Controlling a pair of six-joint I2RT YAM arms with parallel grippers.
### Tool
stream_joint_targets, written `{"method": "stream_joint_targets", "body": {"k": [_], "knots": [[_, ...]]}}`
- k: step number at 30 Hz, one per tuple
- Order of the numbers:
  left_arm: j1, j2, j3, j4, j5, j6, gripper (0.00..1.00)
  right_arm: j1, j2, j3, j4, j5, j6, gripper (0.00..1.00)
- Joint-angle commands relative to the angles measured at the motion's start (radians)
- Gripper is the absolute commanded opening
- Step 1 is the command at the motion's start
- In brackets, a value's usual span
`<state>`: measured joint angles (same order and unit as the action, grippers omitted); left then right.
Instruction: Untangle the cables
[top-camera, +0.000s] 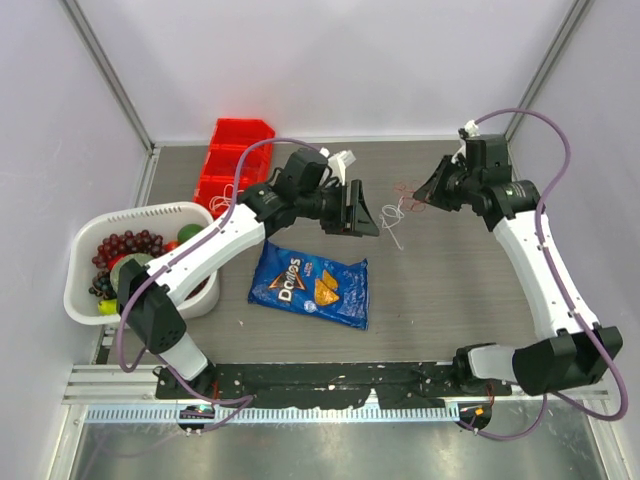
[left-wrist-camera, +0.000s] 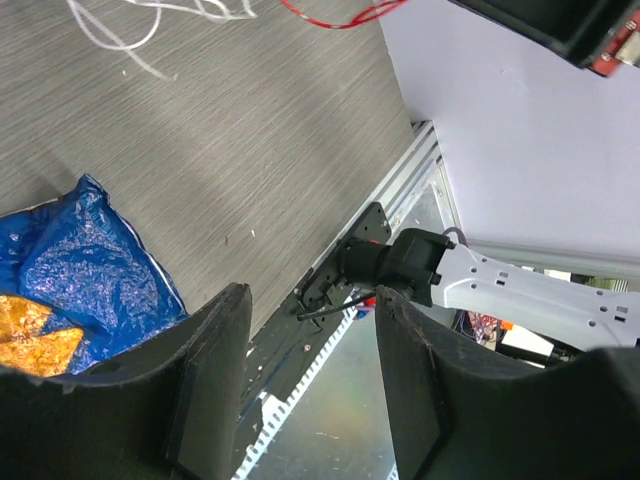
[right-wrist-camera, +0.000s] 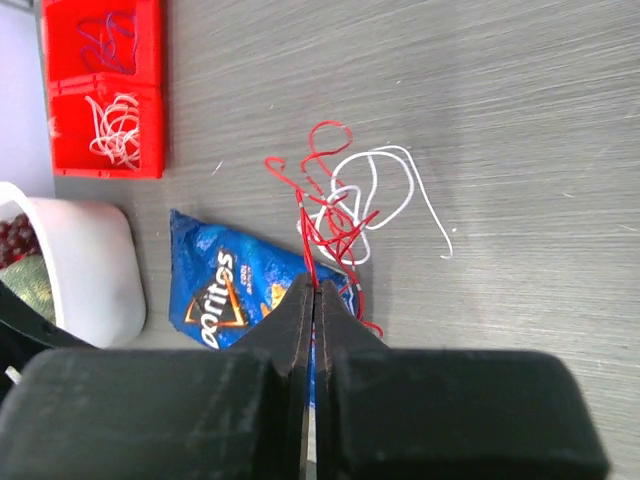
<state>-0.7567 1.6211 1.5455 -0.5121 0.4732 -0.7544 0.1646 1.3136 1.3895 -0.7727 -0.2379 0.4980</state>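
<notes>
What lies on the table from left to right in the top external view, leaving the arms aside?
White basket → red bins → blue chip bag

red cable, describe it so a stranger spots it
Find the blue chip bag on the table. Just past it hangs a small tangle; the red cable is the strand pinched in the right gripper, unlike the white cable beside it.

One left gripper (left-wrist-camera: 310, 385), one right gripper (right-wrist-camera: 315, 300), one blue chip bag (top-camera: 310, 285), one white basket (top-camera: 82, 290), two red compartments (right-wrist-camera: 100, 88); cables (right-wrist-camera: 335, 205) uncountable, tangled.
</notes>
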Motion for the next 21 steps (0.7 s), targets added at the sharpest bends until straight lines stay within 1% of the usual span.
{"method": "stream_joint_targets", "body": {"k": [1,2,6,7,9,13,16,17,18,20,21], "knots": [[0.000,0.006,0.039,0.037,-0.007,0.018,0.55,0.004,-0.056,-0.042,-0.002,0.168,0.019,0.01],[0.000,0.005,0.039,0.037,-0.005,0.015,0.54,0.003,-0.051,-0.094,-0.014,0.214,0.023,0.01],[0.000,-0.004,0.022,0.035,-0.005,0.012,0.53,-0.033,0.085,-0.176,-0.126,0.177,-0.013,0.01],[0.000,-0.012,0.018,0.035,-0.008,0.013,0.53,-0.031,0.091,-0.184,-0.135,0.175,-0.035,0.01],[0.000,-0.024,0.004,0.038,-0.013,0.020,0.53,-0.031,0.064,-0.199,-0.132,0.178,-0.055,0.01],[-0.010,-0.036,-0.018,0.056,-0.036,0.046,0.56,-0.031,-0.013,-0.130,-0.109,0.129,-0.078,0.01],[-0.024,-0.030,-0.015,0.098,-0.030,0.056,0.57,-0.030,-0.017,-0.046,-0.105,0.013,-0.053,0.01],[-0.030,-0.029,-0.010,0.122,-0.025,0.058,0.57,-0.031,-0.017,-0.035,-0.096,-0.012,-0.041,0.01],[-0.035,-0.023,-0.004,0.139,-0.019,0.056,0.57,-0.030,-0.019,-0.021,-0.088,-0.076,-0.027,0.01],[-0.033,-0.012,0.019,0.185,-0.001,0.037,0.57,-0.031,-0.033,-0.027,-0.045,-0.153,-0.004,0.01],[-0.032,-0.006,0.033,0.195,0.001,0.029,0.57,-0.031,-0.040,-0.030,-0.015,-0.172,0.000,0.01]]}}
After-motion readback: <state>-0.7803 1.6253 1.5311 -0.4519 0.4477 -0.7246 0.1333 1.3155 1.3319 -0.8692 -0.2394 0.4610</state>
